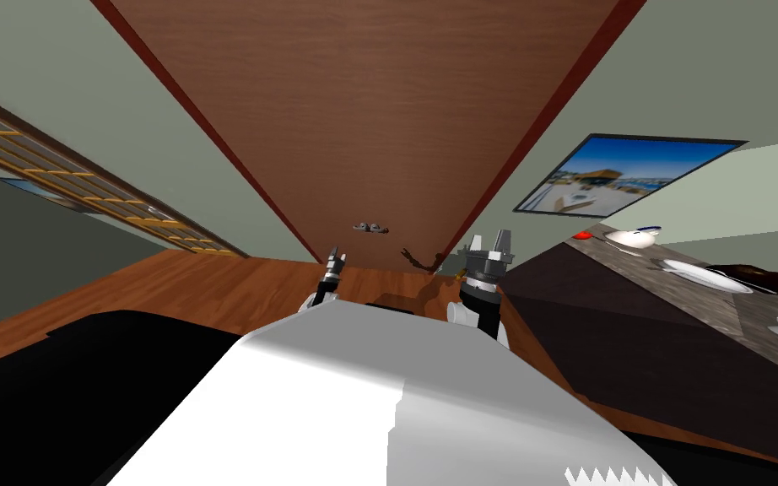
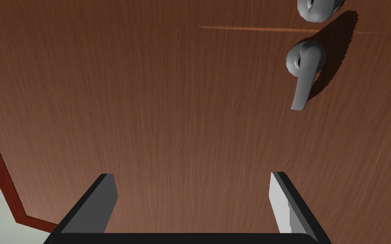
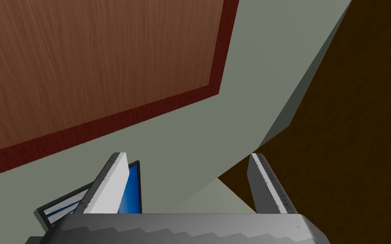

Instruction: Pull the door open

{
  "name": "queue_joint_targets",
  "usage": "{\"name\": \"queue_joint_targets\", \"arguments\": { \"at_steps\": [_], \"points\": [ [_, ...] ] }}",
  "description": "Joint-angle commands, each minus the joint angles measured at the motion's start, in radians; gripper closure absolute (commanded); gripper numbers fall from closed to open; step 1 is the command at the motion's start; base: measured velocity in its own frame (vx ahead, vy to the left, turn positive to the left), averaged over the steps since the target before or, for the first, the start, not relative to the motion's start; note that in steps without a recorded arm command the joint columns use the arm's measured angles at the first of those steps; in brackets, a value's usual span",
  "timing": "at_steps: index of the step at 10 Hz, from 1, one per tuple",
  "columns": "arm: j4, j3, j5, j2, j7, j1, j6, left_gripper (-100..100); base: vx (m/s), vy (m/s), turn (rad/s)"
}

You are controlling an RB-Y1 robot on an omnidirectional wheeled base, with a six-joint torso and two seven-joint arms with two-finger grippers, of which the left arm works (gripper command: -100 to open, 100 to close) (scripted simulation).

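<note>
A brown wooden door (image 1: pixel 353 110) with a dark red frame stands shut straight ahead of me. Its grey lever handle (image 1: pixel 371 228) sits low on the panel; the left wrist view shows the lever (image 2: pixel 304 76) hanging from its round base, with a second grey knob (image 2: pixel 317 8) beyond it. My left gripper (image 1: pixel 336 258) is open and points at the bare door panel (image 2: pixel 169 106), short of the lever and off to one side of it. My right gripper (image 1: pixel 489 246) is open too, held near the door frame's edge (image 3: pixel 105 123) and the grey-green wall (image 3: pixel 241 106).
A dark counter (image 1: pixel 632 295) runs along my right, carrying white dishes (image 1: pixel 704 274) and a small red object (image 1: pixel 581 235). A framed picture (image 1: pixel 624 173) hangs on the right wall. A slatted wooden panel (image 1: pixel 83 190) lines the left wall. Wooden floor (image 1: pixel 168 287) lies before the door.
</note>
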Motion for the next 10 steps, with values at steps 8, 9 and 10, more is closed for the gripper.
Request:
{"name": "queue_joint_targets", "arguments": {
  "at_steps": [8, 9, 10],
  "points": [
    [0.235, 0.011, 0.003, 0.046, 0.015, -0.060, -0.069, -100, 0.102, 0.008, -0.054],
    [0.262, 0.012, 0.004, 0.051, 0.016, -0.066, -0.076, -100, 0.101, 0.004, -0.045],
    [0.287, 0.014, 0.004, 0.055, 0.018, -0.073, -0.084, -100, 0.090, 0.011, -0.060]
  ]
}}
